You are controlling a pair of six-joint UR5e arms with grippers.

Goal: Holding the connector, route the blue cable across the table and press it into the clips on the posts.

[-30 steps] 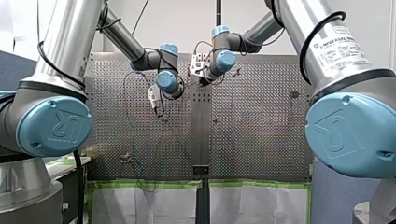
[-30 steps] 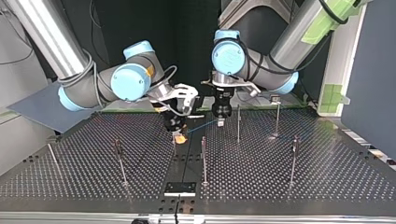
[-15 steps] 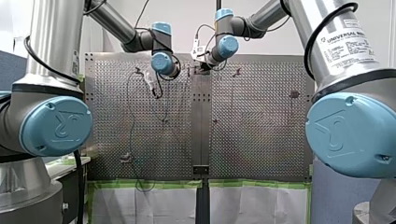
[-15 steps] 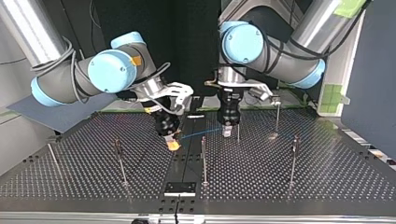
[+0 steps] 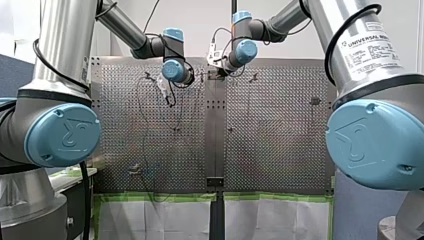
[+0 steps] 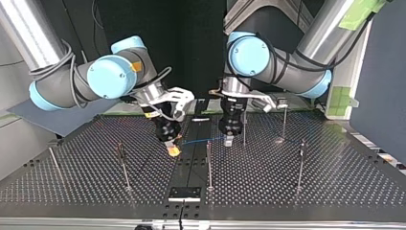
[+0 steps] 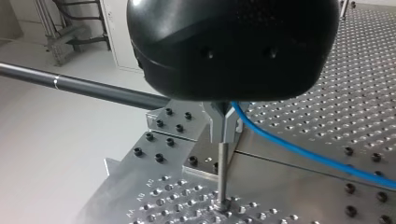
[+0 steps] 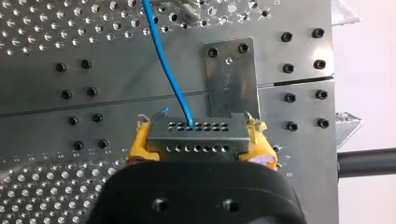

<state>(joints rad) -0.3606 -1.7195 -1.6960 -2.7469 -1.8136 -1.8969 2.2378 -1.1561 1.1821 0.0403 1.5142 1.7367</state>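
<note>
My right gripper [image 8: 196, 156] is shut, its yellow pads [image 8: 140, 147] clamping a small metal connector [image 8: 196, 135] with rows of holes. The blue cable [image 8: 163, 56] leaves the connector and runs ahead over the table. In the top view that gripper [image 6: 174, 151] hangs low at centre-left. The blue cable [image 6: 198, 141] stretches from it, nearly level, to my left gripper [image 6: 229, 140]. In the left wrist view its metal fingers [image 7: 224, 126] are shut on the blue cable [image 7: 303, 151], directly above a thin post [image 7: 222, 172].
Thin clip posts stand on the perforated table [image 6: 335, 182]: one [image 6: 208, 163] near the middle, one [image 6: 244, 127] beside my left gripper, others [image 6: 284, 120] [image 6: 300, 163] at the top view's right, and two [image 6: 123, 165] [image 6: 53, 160] at its left. A small metal plate [image 6: 184, 193] lies at the near edge.
In the top view my right gripper shifted left and nearer with the connector. My left gripper moved nearer. The cable between them now runs flatter.
</note>
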